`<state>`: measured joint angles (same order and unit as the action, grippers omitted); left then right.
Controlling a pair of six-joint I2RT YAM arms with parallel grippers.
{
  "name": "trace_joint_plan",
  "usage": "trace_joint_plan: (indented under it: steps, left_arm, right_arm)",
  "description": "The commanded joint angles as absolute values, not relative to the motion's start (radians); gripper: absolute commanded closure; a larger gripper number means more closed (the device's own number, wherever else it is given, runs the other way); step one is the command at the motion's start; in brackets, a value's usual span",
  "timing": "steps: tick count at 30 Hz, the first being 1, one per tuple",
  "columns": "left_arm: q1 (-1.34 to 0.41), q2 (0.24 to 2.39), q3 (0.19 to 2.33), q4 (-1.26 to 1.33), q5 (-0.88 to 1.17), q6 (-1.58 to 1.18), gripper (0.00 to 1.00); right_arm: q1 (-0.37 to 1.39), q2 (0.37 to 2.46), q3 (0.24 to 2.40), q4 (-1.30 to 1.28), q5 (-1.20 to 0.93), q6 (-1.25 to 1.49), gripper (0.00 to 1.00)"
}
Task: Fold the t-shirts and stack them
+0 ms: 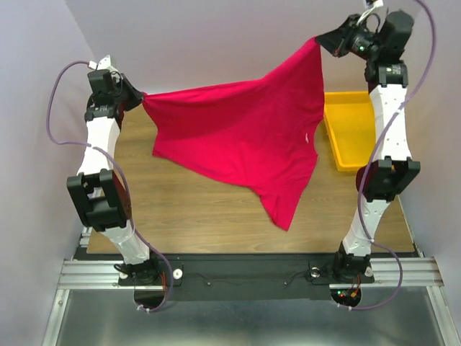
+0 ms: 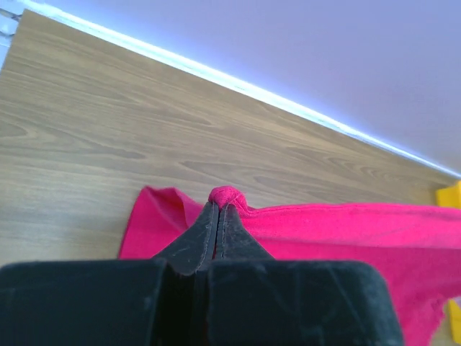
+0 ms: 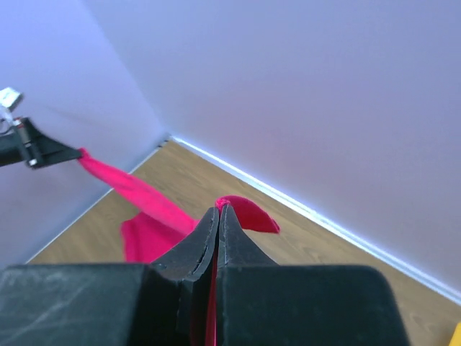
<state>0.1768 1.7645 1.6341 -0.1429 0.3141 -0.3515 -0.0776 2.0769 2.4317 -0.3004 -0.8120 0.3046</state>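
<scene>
A crimson-pink t-shirt (image 1: 245, 137) hangs stretched in the air between my two grippers, above the wooden table. Its small white neck label (image 1: 307, 137) faces up near the right side, and one end droops toward the table's middle. My left gripper (image 1: 139, 96) is shut on the shirt's left corner; in the left wrist view the cloth (image 2: 338, 231) bunches at the fingertips (image 2: 219, 205). My right gripper (image 1: 322, 38) is shut on the shirt's upper right corner, held higher; the cloth (image 3: 248, 210) pokes out past the fingertips (image 3: 219, 213) in the right wrist view.
A yellow plastic tray (image 1: 351, 130) sits at the table's right edge, beside my right arm; its corner shows in the left wrist view (image 2: 450, 194). Purple walls close in the back and both sides. My left gripper (image 3: 43, 150) shows in the right wrist view.
</scene>
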Motion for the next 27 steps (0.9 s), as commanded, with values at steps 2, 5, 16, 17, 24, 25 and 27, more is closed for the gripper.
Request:
trace_joint_plan:
  steps: [2,5,16,17,24,25,27]
  left_arm:
    - [0.184,1.499,1.537,0.070,0.373,-0.434,1.00]
    - [0.184,1.343,1.468,0.173,0.356,-0.495,1.00]
    - [0.183,0.882,1.391,0.308,0.210,-0.604,1.00]
    - [0.183,0.862,1.393,0.301,0.198,-0.603,1.00]
    - [0.178,0.766,1.382,0.204,0.092,-0.572,1.00]
    - [0.176,0.761,1.356,0.195,0.083,-0.571,1.00]
    - [0.178,0.764,1.321,0.189,0.063,-0.572,1.00]
  right_arm:
    - [-0.094,1.899,2.439,-0.239,-0.859,0.282,1.00]
    - [-0.110,1.815,2.494,-0.241,-0.848,0.302,0.99]
    - [-0.302,1.595,2.718,-0.241,-0.848,0.406,1.00]
    - [-0.308,1.585,2.732,-0.241,-0.848,0.414,0.99]
    - [-0.328,1.585,2.749,-0.265,-0.793,0.417,0.99]
    - [-0.330,1.598,2.734,-0.264,-0.792,0.419,0.99]
    - [-0.330,1.617,2.714,-0.262,-0.784,0.425,0.99]
